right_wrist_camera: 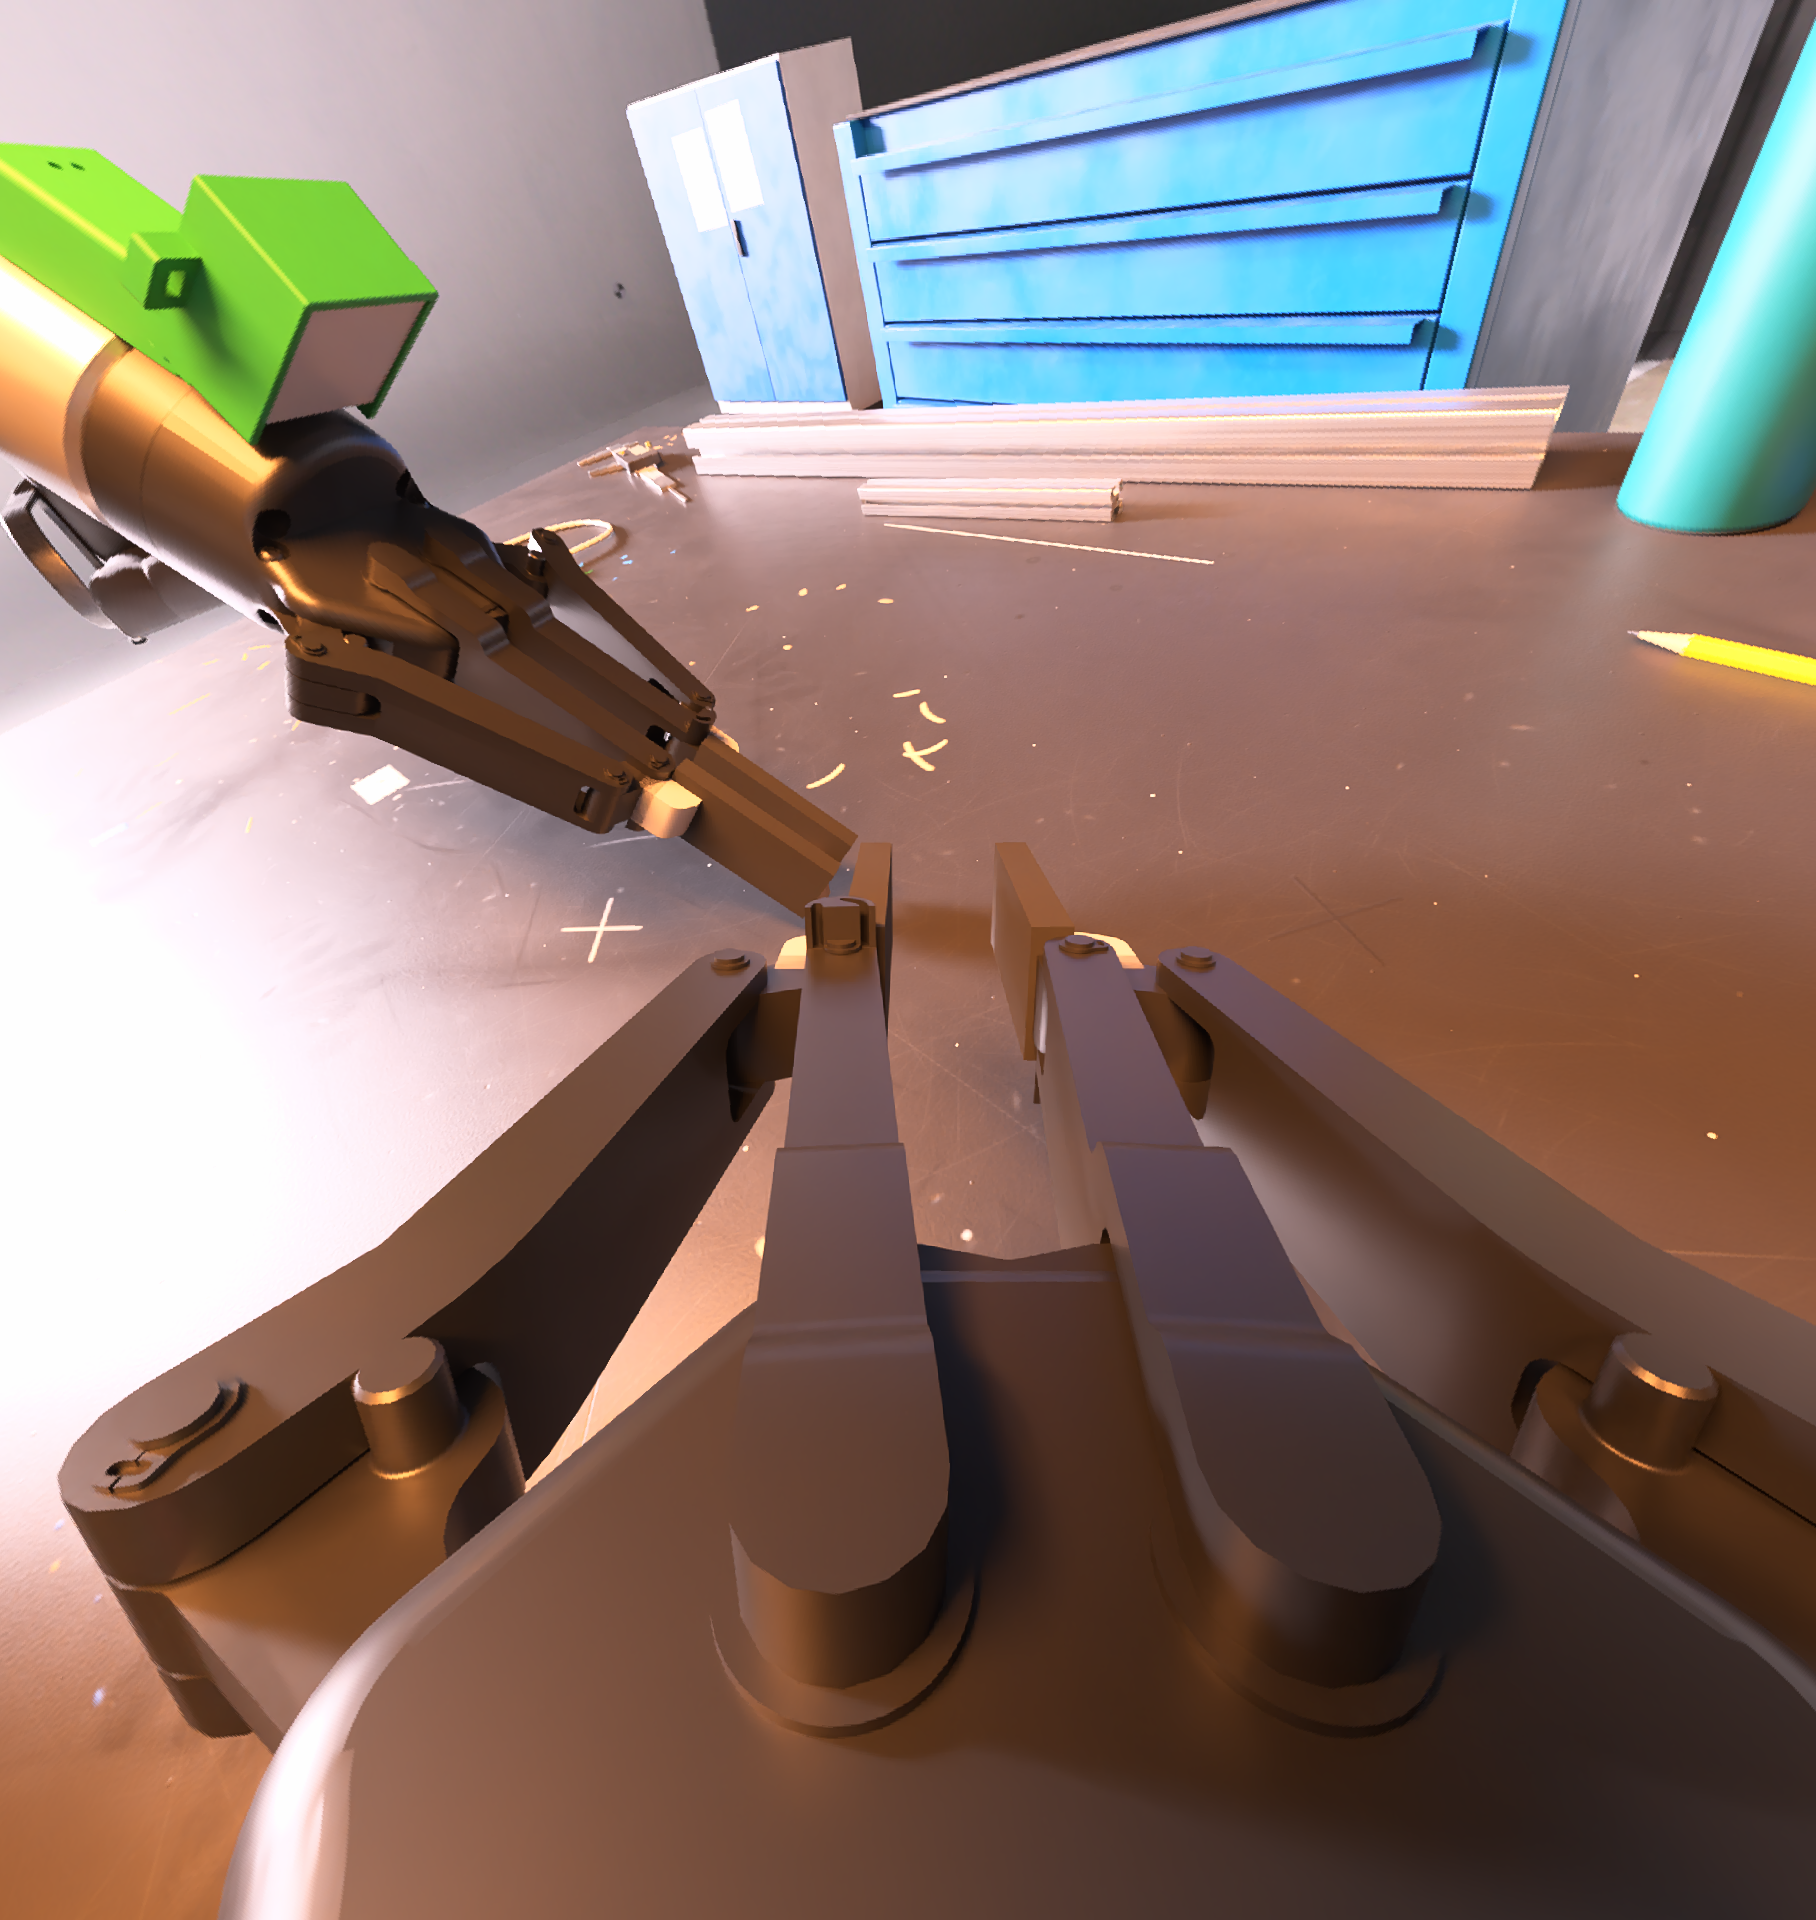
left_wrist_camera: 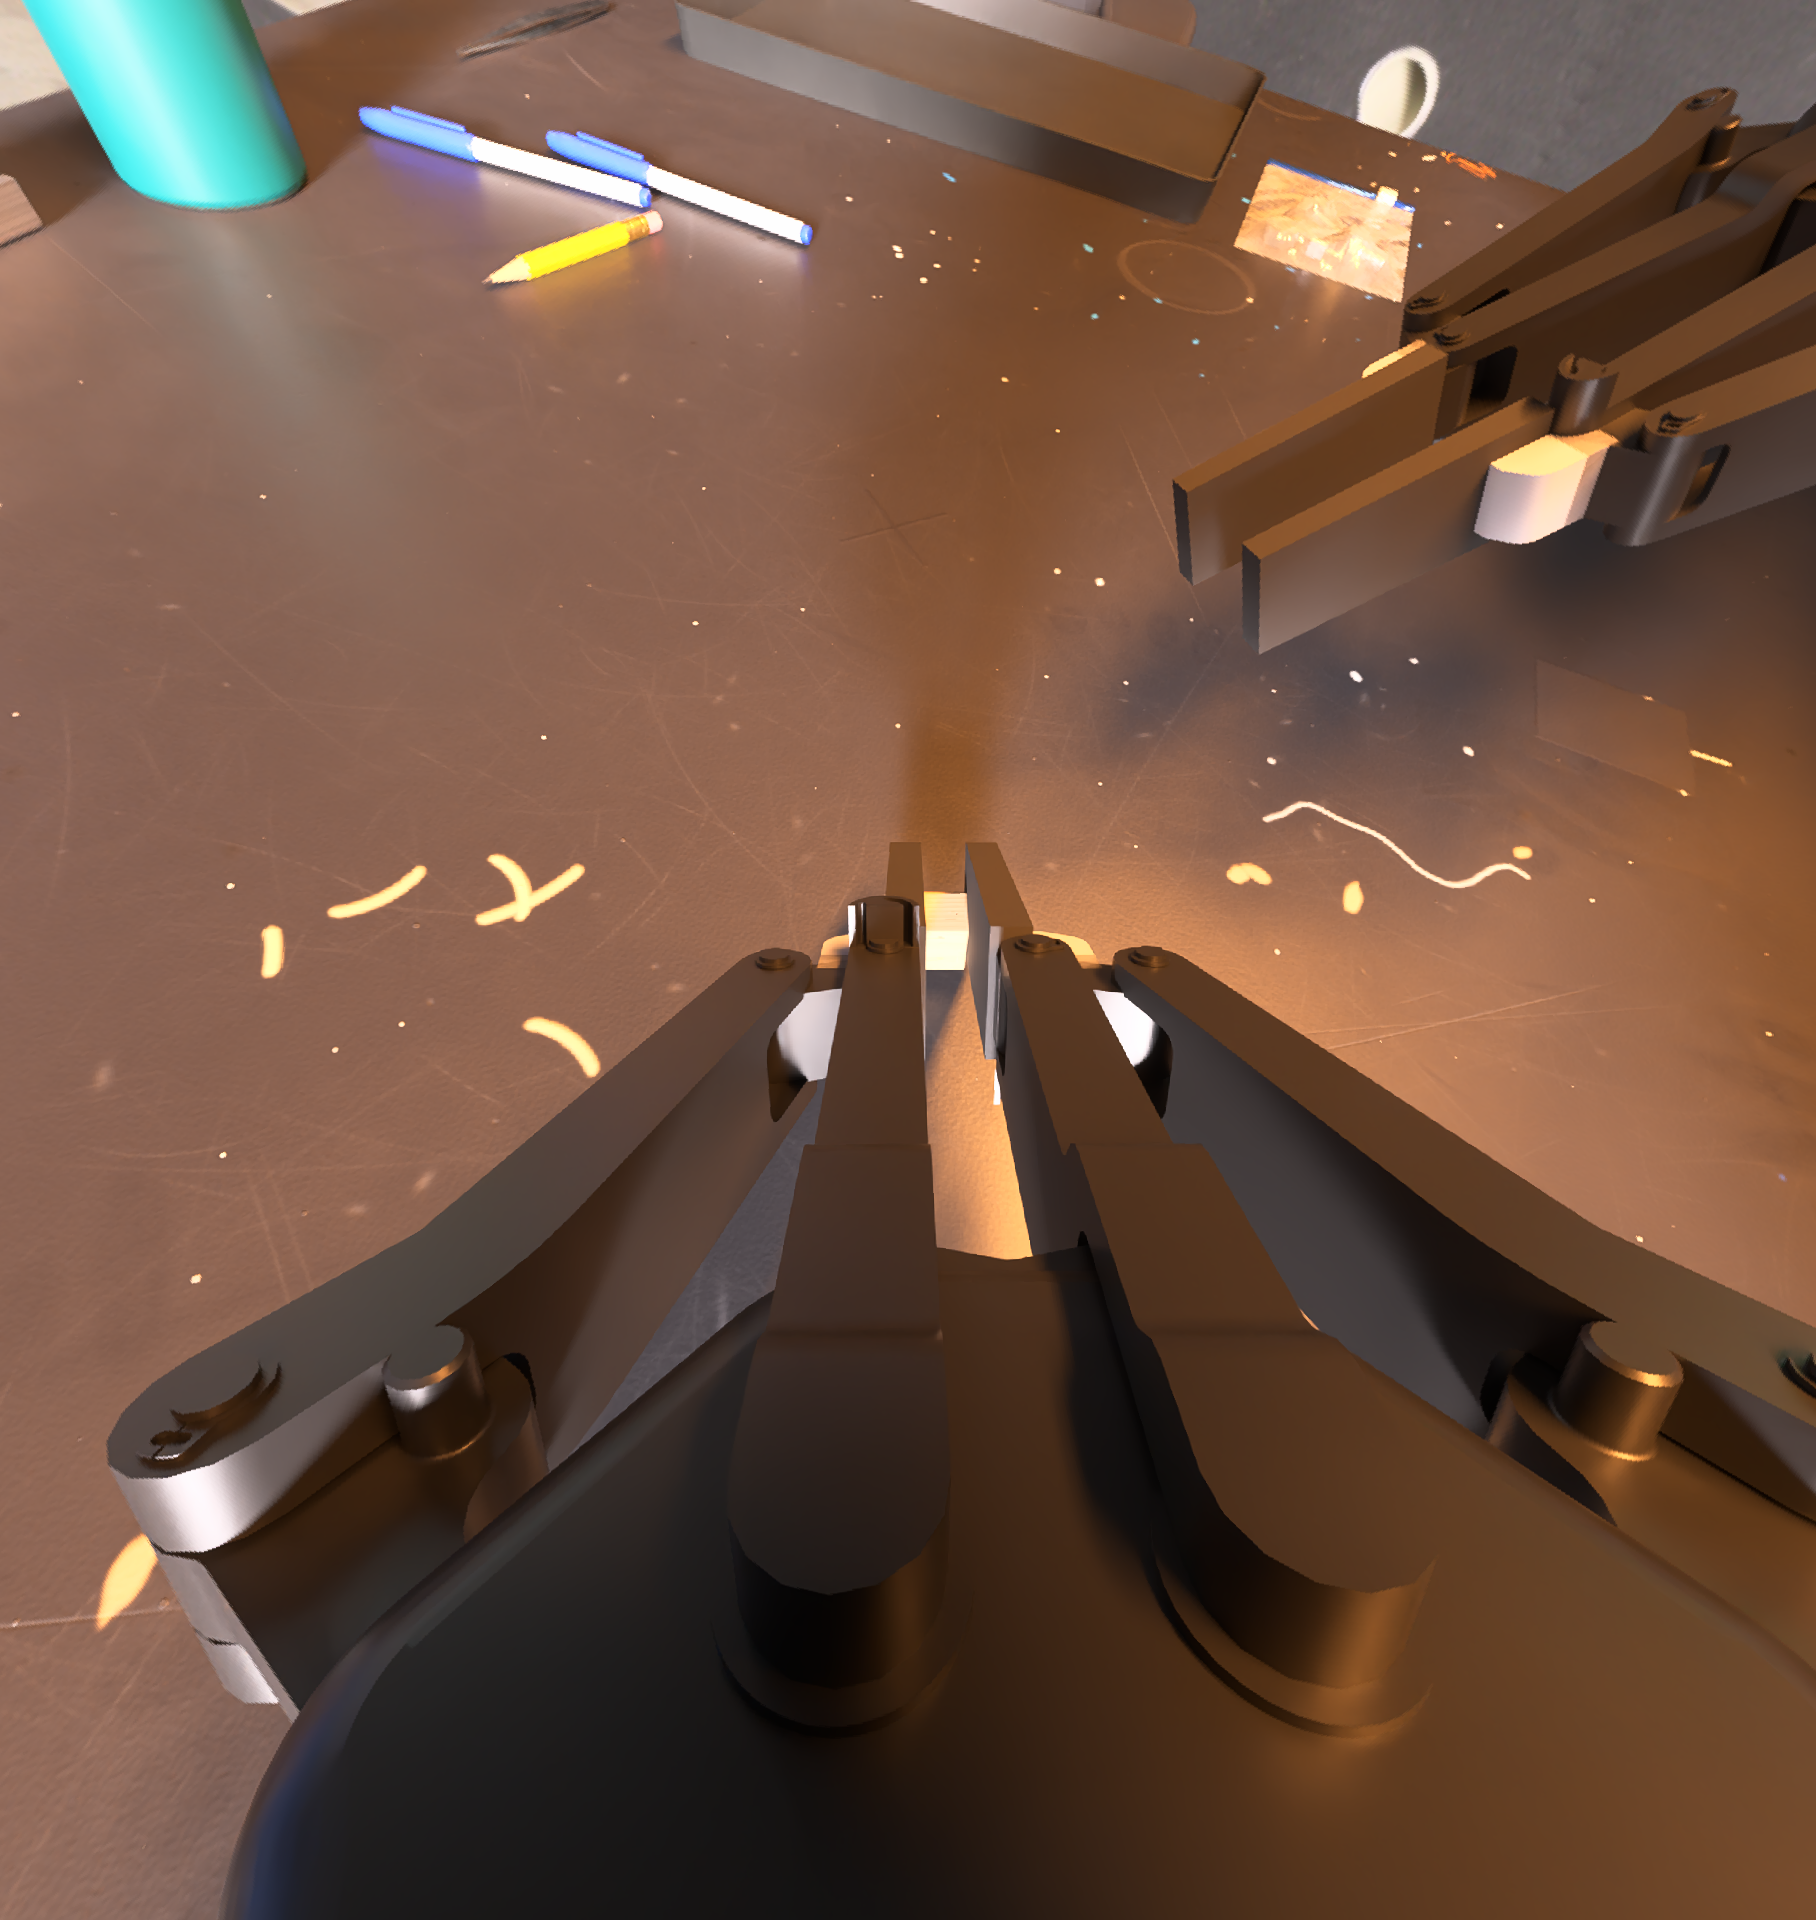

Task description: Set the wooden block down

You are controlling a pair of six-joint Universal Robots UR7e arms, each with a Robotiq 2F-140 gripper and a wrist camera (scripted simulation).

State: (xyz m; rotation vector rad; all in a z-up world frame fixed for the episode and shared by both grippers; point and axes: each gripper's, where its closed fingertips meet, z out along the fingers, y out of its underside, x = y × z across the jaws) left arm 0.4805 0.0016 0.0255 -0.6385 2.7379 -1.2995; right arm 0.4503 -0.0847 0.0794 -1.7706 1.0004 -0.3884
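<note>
Left tool [left_wrist_camera: 943,868] clenched on small pale wooden block [left_wrist_camera: 945,930], seated between fingertips, low over scratched brown metal counter [left_wrist_camera: 468,644]. Right tool [right_wrist_camera: 940,868] released, fingers apart, nothing between. Yellow pencil [left_wrist_camera: 577,249] at 11 o'clock.

Two blue-capped markers [left_wrist_camera: 504,154] [left_wrist_camera: 680,187], one yellow pencil [left_wrist_camera: 577,249], one teal cylinder [left_wrist_camera: 171,99], two tools [left_wrist_camera: 945,883] [right_wrist_camera: 940,883].

The wooden block [left_wrist_camera: 948,928] is small and pale, with only a sliver of its light face showing between the two fingers of the left pincer [left_wrist_camera: 948,883], which press on it from both sides. It sits low over the scratched brown counter [left_wrist_camera: 571,644], far from any edge; contact cannot be told.
</note>
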